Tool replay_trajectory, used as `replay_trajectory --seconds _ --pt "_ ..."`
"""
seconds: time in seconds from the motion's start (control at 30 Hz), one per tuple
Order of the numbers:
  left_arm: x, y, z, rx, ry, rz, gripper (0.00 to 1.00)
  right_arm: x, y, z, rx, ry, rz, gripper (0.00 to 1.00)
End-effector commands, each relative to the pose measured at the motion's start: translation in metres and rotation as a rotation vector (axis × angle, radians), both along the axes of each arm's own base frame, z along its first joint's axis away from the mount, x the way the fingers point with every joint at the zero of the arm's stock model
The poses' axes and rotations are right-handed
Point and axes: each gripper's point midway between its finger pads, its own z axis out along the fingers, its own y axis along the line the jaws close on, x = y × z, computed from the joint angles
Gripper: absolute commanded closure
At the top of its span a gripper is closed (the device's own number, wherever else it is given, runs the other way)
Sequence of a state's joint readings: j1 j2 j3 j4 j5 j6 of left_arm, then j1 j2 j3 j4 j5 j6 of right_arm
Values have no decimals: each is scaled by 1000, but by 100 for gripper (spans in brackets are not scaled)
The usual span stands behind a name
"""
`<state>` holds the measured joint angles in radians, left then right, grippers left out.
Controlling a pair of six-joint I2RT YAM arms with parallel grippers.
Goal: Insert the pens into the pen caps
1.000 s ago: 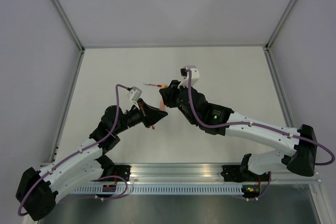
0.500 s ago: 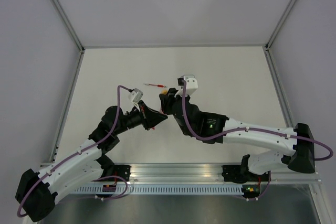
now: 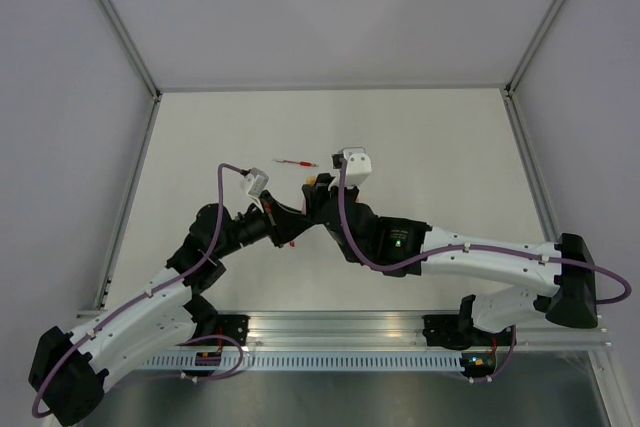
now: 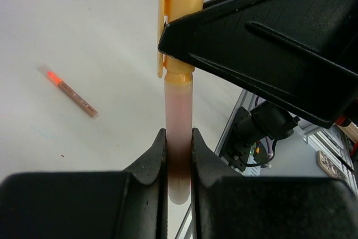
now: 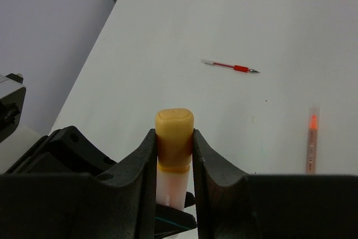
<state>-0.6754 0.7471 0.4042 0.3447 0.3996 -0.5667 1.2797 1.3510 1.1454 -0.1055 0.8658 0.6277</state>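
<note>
Above table [image 3: 450, 147] | I'm pinching pen [image 4: 179, 104] in left gripper [image 4: 178, 138], cap [image 5: 174, 121] in right gripper [image 5: 174, 135] | both seeming light, rigid, slick | favouring holds near the joint.

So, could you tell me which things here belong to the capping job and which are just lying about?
In the job: orange pen, gripped by the left gripper; orange cap, gripped by the right gripper, on the pen's tip.
Lying about on the table: red pen; pale pen with an orange band. Both untouched.
</note>
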Motion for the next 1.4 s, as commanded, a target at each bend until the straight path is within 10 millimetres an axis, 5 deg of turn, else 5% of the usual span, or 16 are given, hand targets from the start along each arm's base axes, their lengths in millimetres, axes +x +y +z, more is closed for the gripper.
replay_trajectory --seconds 0.0,0.43,0.6,1.0,1.2,1.37 --pt "2 2 38 -79 -137 15 98 -6 9 -12 -51 24 47 100" --pt "9 5 34 -65 -113 56 98 -18 16 -42 -2 85 92 93" --pt "8 4 33 -63 -112 50 98 -20 16 -38 16 82 100 68" --pt "-5 1 45 -110 -162 -17 98 -25 -6 -5 41 14 123 21" --pt "-28 -3 56 -163 -219 -134 98 -43 -18 21 5 -86 286 17" --pt "-51 -8 67 -212 -274 -272 98 -75 -22 68 68 -189 491 15"
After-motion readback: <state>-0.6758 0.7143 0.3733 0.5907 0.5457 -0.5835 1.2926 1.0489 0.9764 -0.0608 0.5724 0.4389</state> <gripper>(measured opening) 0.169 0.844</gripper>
